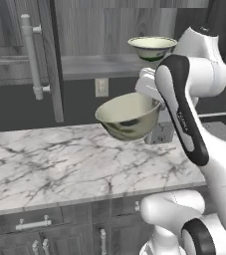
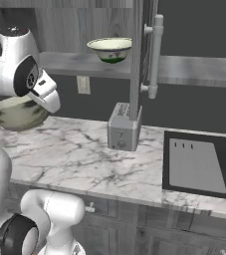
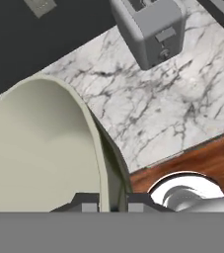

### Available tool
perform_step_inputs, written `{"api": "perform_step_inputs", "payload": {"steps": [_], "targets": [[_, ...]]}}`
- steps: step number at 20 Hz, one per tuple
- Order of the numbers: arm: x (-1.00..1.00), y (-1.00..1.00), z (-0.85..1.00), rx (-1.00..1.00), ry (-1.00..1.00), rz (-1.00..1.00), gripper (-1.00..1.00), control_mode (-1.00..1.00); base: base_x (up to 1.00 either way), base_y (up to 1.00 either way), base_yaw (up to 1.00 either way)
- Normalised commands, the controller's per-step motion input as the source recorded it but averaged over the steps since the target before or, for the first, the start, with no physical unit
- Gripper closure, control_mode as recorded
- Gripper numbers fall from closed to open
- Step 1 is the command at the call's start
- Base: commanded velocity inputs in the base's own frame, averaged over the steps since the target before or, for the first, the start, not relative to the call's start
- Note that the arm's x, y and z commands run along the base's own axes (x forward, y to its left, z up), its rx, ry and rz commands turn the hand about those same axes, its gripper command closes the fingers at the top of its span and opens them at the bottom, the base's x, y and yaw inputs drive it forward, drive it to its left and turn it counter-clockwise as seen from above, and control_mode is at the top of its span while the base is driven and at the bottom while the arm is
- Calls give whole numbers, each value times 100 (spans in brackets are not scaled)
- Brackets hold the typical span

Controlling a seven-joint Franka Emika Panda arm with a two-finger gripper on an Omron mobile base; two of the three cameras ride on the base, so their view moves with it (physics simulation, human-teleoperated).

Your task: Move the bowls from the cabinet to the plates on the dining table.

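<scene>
pincer (image 3: 108,206) | clamped on bowl (image 3: 39,148) rim | bowl tilted, seemingly above counter (image 1: 59,159)

A home kitchen: a marble counter (image 2: 84,149) carries a toaster (image 2: 123,127) beside a built-in sink (image 2: 196,167), beneath a dark wood-grain wall cabinet (image 1: 15,45) over drawers (image 1: 32,224).

counter (image 1: 59,164): white marble with grey veining, lying under a dark wall | toaster (image 2: 123,126): sitting by the outlet (image 2: 83,84) | sink (image 2: 199,167): sitting at right | floor (image 3: 202,158): showing reddish wood
</scene>
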Motion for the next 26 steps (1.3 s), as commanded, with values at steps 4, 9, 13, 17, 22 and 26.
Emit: {"api": "perform_step_inputs", "payload": {"steps": [4,9,13,17,22,26], "targets": [[-76,-50,-24,0,-28,7,100,-100,0,0,0],[-48,-40,-9,9,-28,2,100,-100,0,0,0],[0,0,0,0,-1,0,100,-100,0,0,0],[-8,0,0,0,0,0,100,-100,0,0,0],[-74,-12,-17,1,-7,0,100,-100,0,0,0],[-93,-16,-22,1,-10,0,100,-100,0,0,0]]}}
